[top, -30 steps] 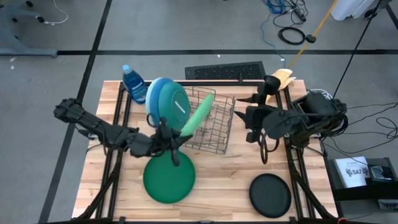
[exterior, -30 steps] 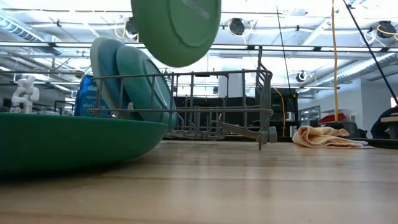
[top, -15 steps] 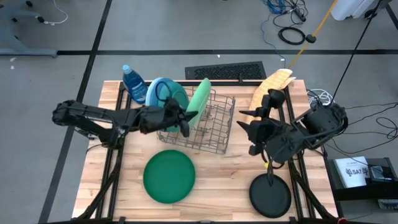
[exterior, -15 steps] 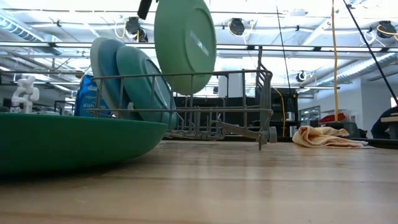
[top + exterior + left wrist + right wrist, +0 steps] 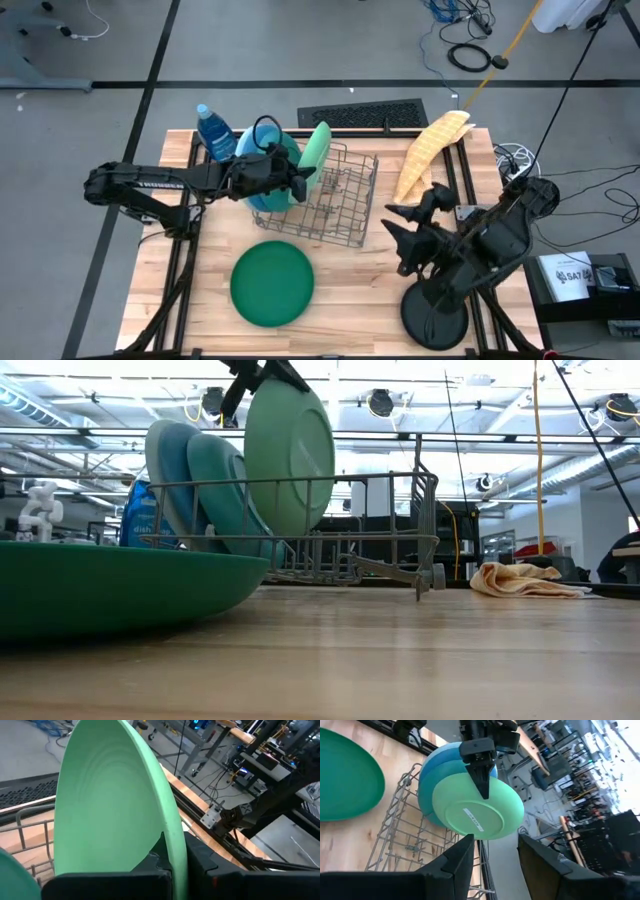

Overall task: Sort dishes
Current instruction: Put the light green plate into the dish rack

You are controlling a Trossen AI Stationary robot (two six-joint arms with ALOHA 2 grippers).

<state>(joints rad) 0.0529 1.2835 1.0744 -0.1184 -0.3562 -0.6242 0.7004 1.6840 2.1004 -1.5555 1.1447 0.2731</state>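
Landmark: the wire rack [image 5: 330,195].

Nearest the front edge of the counter [image 5: 350,285], well apart from the rack toward its right, lies the black plate [image 5: 432,318]. The right jaws [image 5: 492,855] hang behind it and to its left, over bare counter; they stand apart, with nothing between them. The right arm reaches in from the counter's right side.

Also in front of the rack, toward its left, the dark green plate [image 5: 272,283] lies flat on the counter. In the low view it fills the near left corner [image 5: 120,585].

In the rack itself, the light green plate [image 5: 316,155] stands on edge, nearly upright, its lower rim down among the wires. The left jaws [image 5: 297,180] are clamped on its rim; the left wrist view shows one finger on each face of the plate [image 5: 115,810]. The left arm comes across from the counter's left side.

Just beside it, at the rack's left end, the teal plate [image 5: 225,490] and the blue plate [image 5: 165,465] lean on edge, one against the other.

Behind the rack's left end stands the soap bottle [image 5: 214,133]. Beyond the rack's right end a yellow cloth [image 5: 428,150] lies along the counter's far right corner.
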